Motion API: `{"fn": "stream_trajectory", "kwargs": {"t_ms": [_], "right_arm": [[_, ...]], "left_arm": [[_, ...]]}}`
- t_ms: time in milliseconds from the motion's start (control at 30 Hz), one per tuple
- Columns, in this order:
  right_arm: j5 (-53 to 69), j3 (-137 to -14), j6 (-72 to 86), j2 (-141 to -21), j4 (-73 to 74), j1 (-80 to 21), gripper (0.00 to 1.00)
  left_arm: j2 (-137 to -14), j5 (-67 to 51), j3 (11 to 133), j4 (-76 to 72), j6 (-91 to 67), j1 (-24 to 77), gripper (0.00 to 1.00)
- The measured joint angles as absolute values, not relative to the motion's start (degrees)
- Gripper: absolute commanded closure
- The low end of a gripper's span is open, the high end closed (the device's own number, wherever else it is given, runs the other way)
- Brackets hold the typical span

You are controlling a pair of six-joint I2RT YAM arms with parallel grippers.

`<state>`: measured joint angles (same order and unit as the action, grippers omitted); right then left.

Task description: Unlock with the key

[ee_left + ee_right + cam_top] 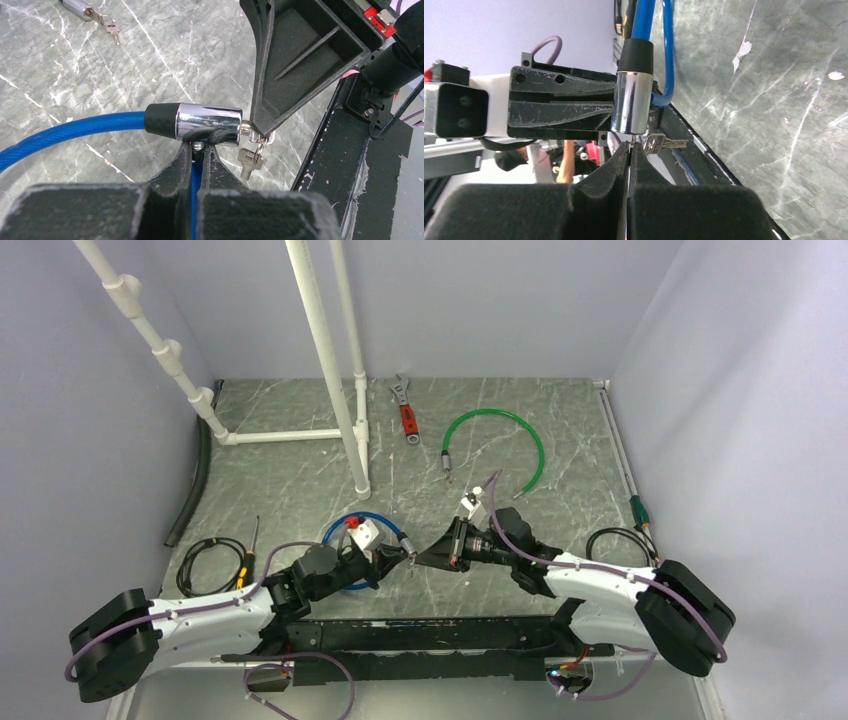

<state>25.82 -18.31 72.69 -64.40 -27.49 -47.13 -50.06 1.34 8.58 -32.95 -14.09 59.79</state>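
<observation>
The blue cable lock's silver cylinder (207,122) is held off the table by my left gripper (201,146), whose jaws are shut on it from below. In the top view the left gripper (390,552) and right gripper (418,558) meet tip to tip at the table's middle. My right gripper (629,146) is shut on the key, which sits in the cylinder's (632,102) end; only a sliver of the key shows between the jaws. A spare key (663,144) on the same ring sticks out sideways; in the left wrist view it hangs down (248,162).
A green cable lock (520,435) lies behind, its lock end with keys (112,31) nearby. A red-handled wrench (406,415) and a white pipe frame (340,390) stand at the back. Black cables (210,560) and a screwdriver (250,550) lie left; another cable (620,540) lies right.
</observation>
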Motion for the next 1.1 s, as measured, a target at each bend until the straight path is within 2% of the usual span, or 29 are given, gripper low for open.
{"fn": "stream_trajectory", "kwargs": {"t_ms": [433, 800, 1100], "right_arm": [[26.52, -10.55, 87.48, -75.02, -57.52, -46.74, 1.0], [23.09, -10.15, 98.32, -85.67, -80.34, -47.66, 1.0], [17.67, -15.14, 104.38, -92.9, -84.75, -50.78, 1.0]], "left_arm": [[-50.0, 2.85, 7.81, -36.27, -12.38, 59.79, 1.0], [-48.21, 7.05, 7.75, -42.06, -10.74, 59.57, 1.0], [-51.27, 12.19, 7.57, -46.15, -9.67, 59.24, 1.0]]}}
